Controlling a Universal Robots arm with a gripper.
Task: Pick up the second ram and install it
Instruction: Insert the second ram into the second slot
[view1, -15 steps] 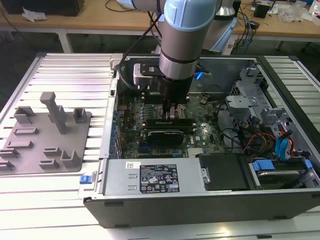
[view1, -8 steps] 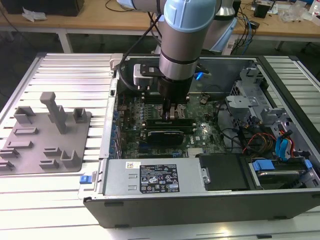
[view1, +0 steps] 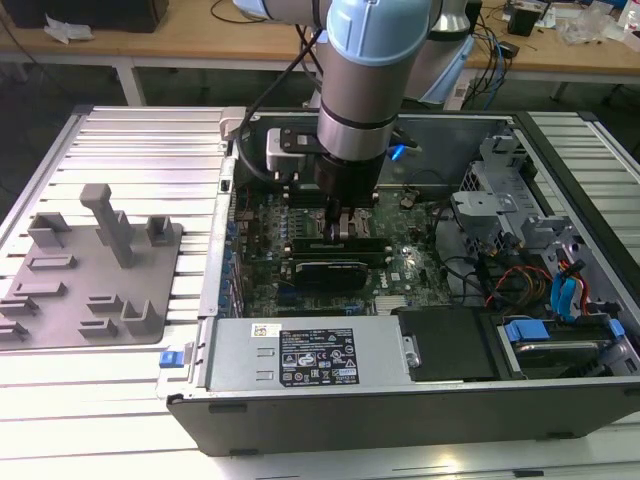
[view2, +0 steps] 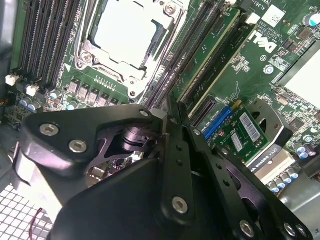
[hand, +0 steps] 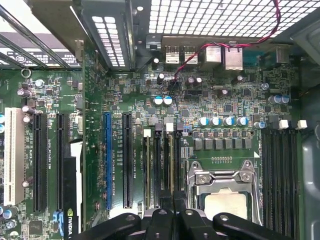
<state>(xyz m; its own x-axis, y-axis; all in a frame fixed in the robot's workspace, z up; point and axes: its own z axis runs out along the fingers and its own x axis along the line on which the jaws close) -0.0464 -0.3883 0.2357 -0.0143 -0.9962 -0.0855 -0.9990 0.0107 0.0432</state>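
The gripper (view1: 343, 222) is pressing down inside the computer case (view1: 400, 420), jaws together on the second ram (hand: 171, 170), which is standing on edge in a slot beside the processor socket (hand: 225, 190), its length running along the slot.

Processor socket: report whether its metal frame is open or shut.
Shut: in both wrist views the frame lies flat on the processor socket.
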